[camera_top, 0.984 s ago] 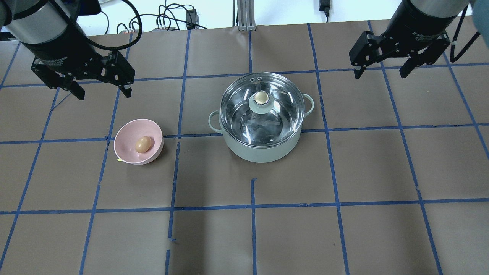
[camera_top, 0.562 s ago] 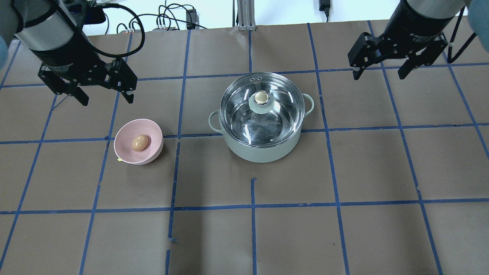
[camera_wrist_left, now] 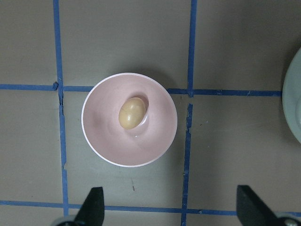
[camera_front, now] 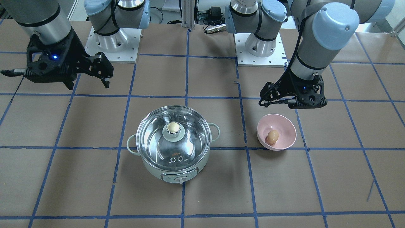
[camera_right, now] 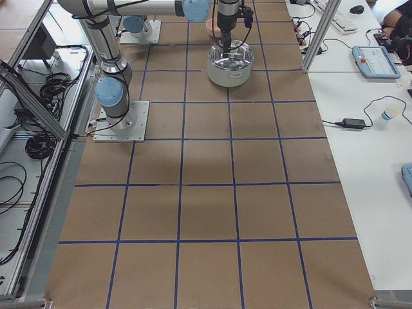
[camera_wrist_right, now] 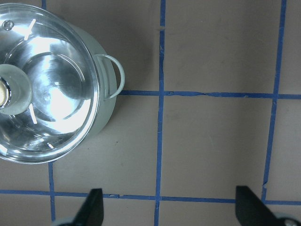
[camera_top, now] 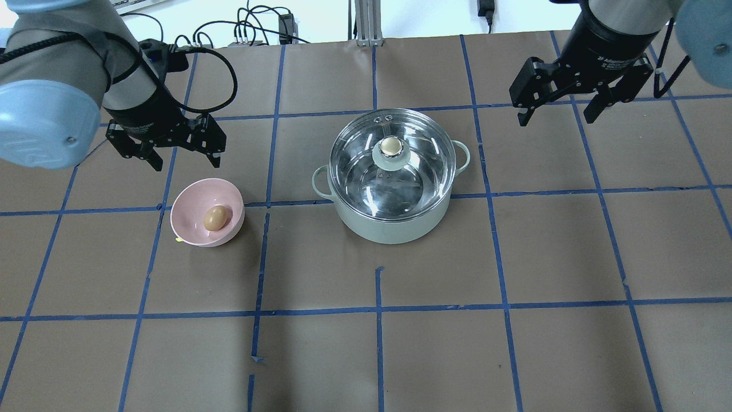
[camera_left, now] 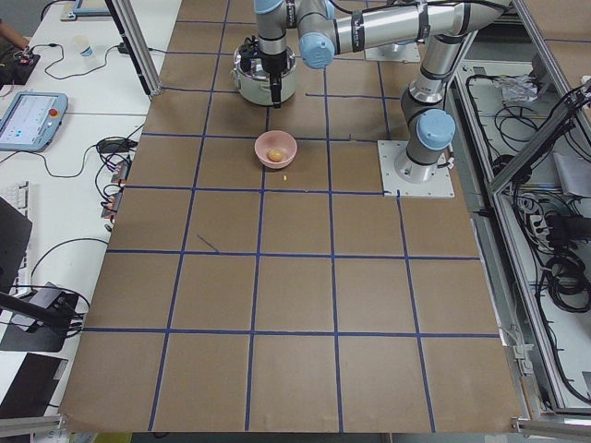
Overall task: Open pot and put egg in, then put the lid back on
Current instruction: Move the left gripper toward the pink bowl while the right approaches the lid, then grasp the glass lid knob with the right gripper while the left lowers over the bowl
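Observation:
The mint-green pot (camera_top: 394, 226) stands at the table's middle with its clear glass lid (camera_top: 360, 171) on, cream knob (camera_top: 391, 145) on top. It also shows in the front view (camera_front: 177, 169) and at the left of the right wrist view (camera_wrist_right: 106, 108). The tan egg (camera_top: 215, 217) lies in a pink bowl (camera_top: 186, 200) left of the pot, and shows in the left wrist view (camera_wrist_left: 131, 113). My left gripper (camera_top: 186, 163) is open and empty just behind the bowl. My right gripper (camera_top: 555, 117) is open and empty, behind and right of the pot.
Brown paper with a blue tape grid (camera_top: 377, 309) covers the table. The two arm bases (camera_front: 114, 38) stand on white plates at the robot's side. Cables (camera_top: 251, 28) lie beyond the far edge in the overhead view.
My left arm has swung right and toward the pink bowl, still open. My right gripper has shifted slightly left, still open. Pot, lid and bowl have not moved.

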### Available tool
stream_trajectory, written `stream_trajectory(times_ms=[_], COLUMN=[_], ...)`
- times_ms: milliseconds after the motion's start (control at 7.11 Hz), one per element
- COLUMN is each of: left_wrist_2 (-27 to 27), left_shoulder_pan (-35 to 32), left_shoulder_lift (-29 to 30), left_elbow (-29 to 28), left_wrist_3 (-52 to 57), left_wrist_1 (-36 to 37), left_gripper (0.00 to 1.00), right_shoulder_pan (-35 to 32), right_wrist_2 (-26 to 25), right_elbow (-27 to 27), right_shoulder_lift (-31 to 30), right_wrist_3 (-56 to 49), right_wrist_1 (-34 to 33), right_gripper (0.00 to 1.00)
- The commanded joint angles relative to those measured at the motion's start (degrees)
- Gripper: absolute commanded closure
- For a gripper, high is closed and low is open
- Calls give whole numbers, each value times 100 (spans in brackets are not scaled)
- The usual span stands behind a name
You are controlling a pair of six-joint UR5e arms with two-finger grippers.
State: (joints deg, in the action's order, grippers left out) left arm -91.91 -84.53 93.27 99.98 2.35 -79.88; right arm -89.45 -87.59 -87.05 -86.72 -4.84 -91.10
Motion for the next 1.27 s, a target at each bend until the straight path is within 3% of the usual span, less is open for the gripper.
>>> stream_trajectory(times_ms=[0,281,422,562,844,1125], left_wrist_2=[93,173,182,182,366,349], left_shoulder_pan=[313,402,437,446,446,577], left_shoulder_lift=[34,60,60,78,453,447], left_elbow=[266,714,960,1066,1111,1295], left_wrist_3=[386,625,687,818,1020,1924], left_wrist_1=[217,1075,1410,1640,2060,2125], left_gripper=[0,0,0,0,0,0], right_shoulder_pan=[-631,-1430,-1826,-2030,-2076,-2094], right_wrist_2=[23,-99,-248,-685,-646,-610], right_elbow=[466,925,900,804,471,452], right_shoulder_lift=[732,1567,1849,2000,1993,1984], right_wrist_3=[271,1288,1980,2039,2075,2118], right_wrist_1=[-426,-862,-1239,-1374,-1567,-1621], right_gripper=[0,1,0,0,0,1])
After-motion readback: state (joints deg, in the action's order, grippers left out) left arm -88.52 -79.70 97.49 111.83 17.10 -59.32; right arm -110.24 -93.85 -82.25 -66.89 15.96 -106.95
